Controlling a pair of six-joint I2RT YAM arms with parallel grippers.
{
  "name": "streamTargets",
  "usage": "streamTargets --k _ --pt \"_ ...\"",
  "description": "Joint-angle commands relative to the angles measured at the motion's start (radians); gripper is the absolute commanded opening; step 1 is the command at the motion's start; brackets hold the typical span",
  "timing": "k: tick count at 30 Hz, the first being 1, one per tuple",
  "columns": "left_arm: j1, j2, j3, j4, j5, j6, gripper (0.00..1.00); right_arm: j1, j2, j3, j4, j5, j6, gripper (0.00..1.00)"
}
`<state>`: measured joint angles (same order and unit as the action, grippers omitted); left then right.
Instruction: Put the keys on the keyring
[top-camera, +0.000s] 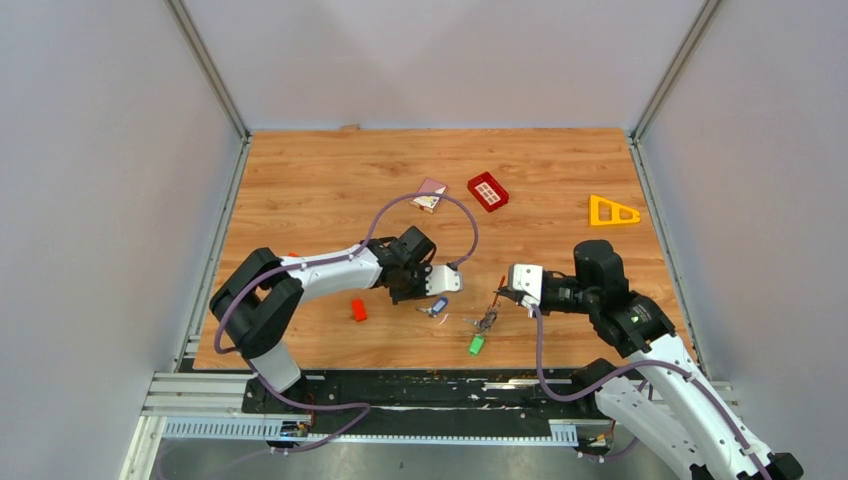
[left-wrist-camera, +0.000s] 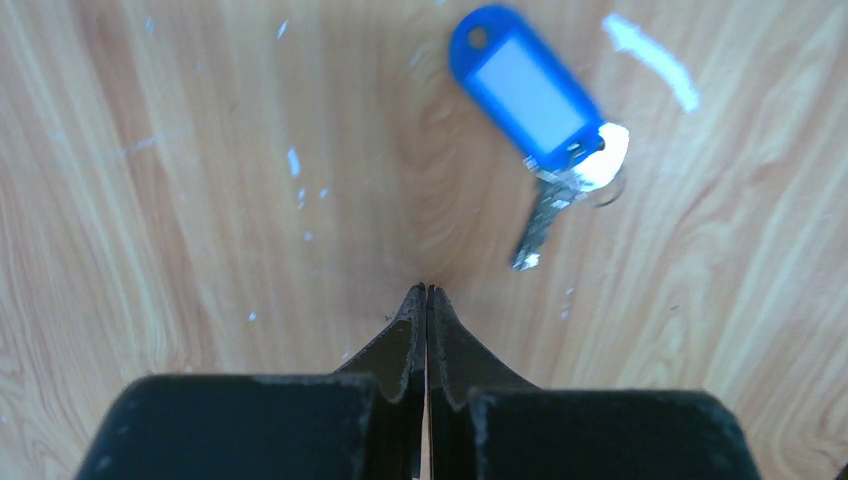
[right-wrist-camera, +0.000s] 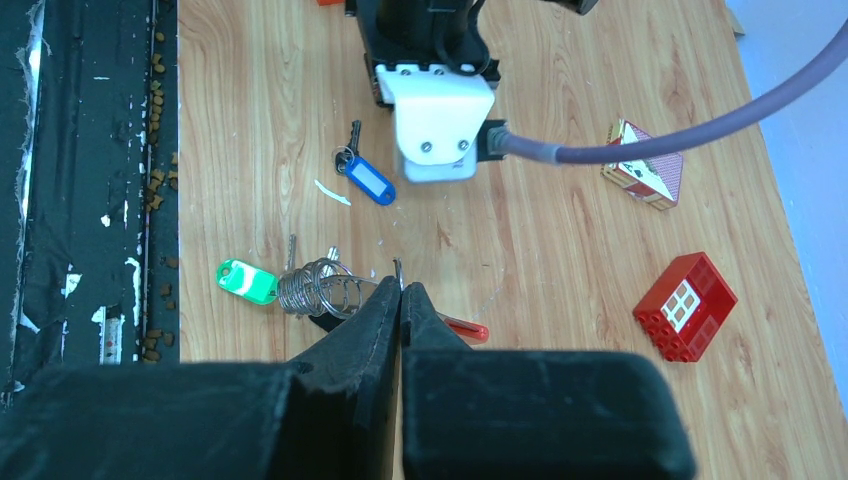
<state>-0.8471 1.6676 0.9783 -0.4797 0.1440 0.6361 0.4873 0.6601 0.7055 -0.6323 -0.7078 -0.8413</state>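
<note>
A silver key with a blue tag (left-wrist-camera: 525, 85) lies flat on the wooden table, just ahead and right of my left gripper (left-wrist-camera: 427, 290), which is shut and empty; the key also shows in the top view (top-camera: 437, 307). The keyring (right-wrist-camera: 320, 285), a cluster of metal rings with a glossy red piece (right-wrist-camera: 465, 328), lies at my right gripper (right-wrist-camera: 401, 287). That gripper is shut with a thin wire loop of the ring pinched between its tips. Its dark fob is mostly hidden under the finger. A green-tagged key (right-wrist-camera: 245, 280) hangs at the cluster's left end; it also shows in the top view (top-camera: 477, 344).
A small red block (top-camera: 358, 310) lies left of the left gripper. A red gridded tray (top-camera: 487, 190), a small house-shaped card (top-camera: 431, 195) and a yellow triangle frame (top-camera: 612, 211) lie farther back. The table's near edge and black rail (top-camera: 420, 385) run just nearer to me than the keys.
</note>
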Motion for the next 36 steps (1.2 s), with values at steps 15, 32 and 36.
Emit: streamTargets --k 15,32,36 --pt "-0.065 -0.033 0.025 -0.050 0.259 0.017 0.61 -0.029 -0.033 0.017 0.019 -0.007 -0.007 0.00" --pt "-0.135 0.042 0.032 0.064 0.068 -0.033 0.51 -0.052 -0.081 0.022 -0.023 0.007 -0.012 0.00" --pt "-0.136 0.043 0.042 0.050 0.087 -0.035 0.40 -0.052 -0.081 0.016 -0.022 0.007 -0.012 0.00"
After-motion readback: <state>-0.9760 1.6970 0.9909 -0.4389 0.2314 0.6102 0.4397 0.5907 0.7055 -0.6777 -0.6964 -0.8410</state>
